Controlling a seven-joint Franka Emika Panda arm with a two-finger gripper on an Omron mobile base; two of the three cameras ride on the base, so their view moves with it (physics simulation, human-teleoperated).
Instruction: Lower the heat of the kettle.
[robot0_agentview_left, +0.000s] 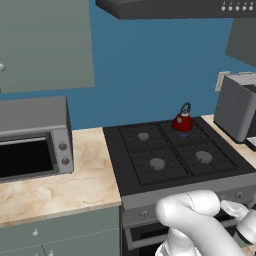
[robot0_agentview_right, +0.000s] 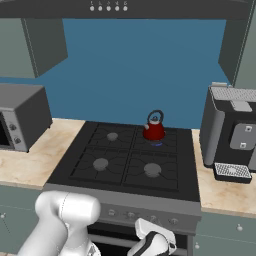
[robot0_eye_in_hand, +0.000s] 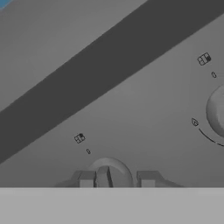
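Note:
The small red kettle stands on the back right burner of the black stove, and a faint blue flame shows under it. My gripper is low at the stove's grey front panel. Its two dark fingertips stand on either side of a round control knob, open around it. In the base views my hand presses against that panel near its right end. A second knob sits further along the panel.
A microwave stands on the marble counter left of the stove. A grey coffee machine stands on the right. A range hood hangs overhead. Cabinet drawers lie below the counter.

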